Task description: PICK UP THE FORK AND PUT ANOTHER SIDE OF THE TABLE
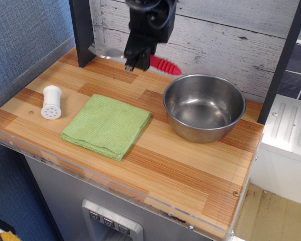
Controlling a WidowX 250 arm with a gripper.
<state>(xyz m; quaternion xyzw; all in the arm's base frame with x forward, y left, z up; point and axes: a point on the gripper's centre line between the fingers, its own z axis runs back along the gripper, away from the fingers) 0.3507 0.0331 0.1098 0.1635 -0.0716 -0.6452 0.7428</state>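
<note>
The fork (164,66) has a ribbed red handle and a silver head (104,50). My gripper (134,61) is shut on its middle and holds it level, just above the back of the wooden table (190,160), near the wall. The red handle sticks out to the right and the tines to the left. The fork's neck is hidden by the fingers.
A steel bowl (204,106) stands at the right, just in front of the fork's handle. A green cloth (107,125) lies in the middle. A white shaker (51,102) lies at the left. A dark post (80,31) stands at the back left.
</note>
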